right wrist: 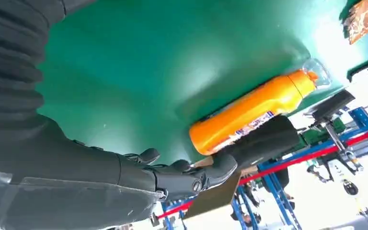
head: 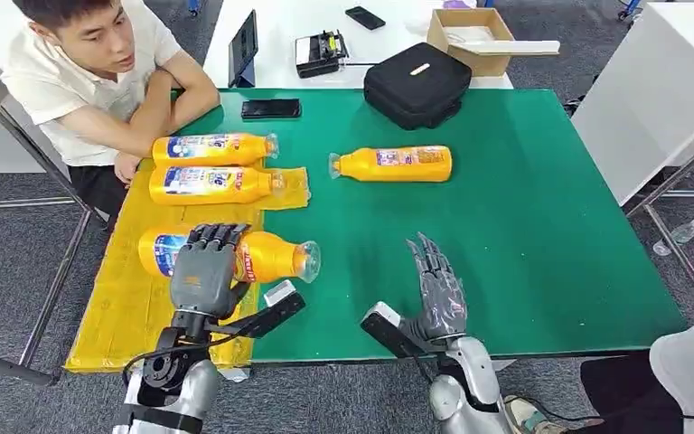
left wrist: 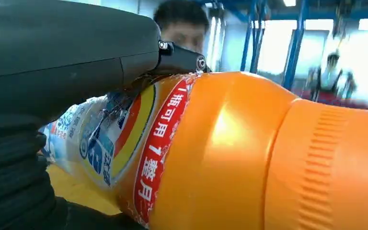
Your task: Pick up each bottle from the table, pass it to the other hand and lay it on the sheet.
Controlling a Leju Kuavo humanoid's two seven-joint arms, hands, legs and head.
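Observation:
My left hand [head: 204,268] grips an orange bottle [head: 267,256] in the air above the near part of the yellow sheet [head: 122,312], its clear cap toward the table's middle. The left wrist view shows that bottle [left wrist: 230,153] close up under my dark fingers [left wrist: 67,52]. Two more orange bottles [head: 212,148] [head: 212,184] lie side by side on the sheet's far end. Another orange bottle [head: 396,164] lies on the green table [head: 524,226], also in the right wrist view [right wrist: 254,110]. My right hand [head: 434,289] hovers open over the table, fingers spread and empty.
A person [head: 90,63] leans on the table's far left corner. A phone [head: 270,108] and a black bag [head: 416,83] lie at the far edge. Behind stands a white table with a cardboard box [head: 470,36]. Another person's knee [head: 687,371] is at right.

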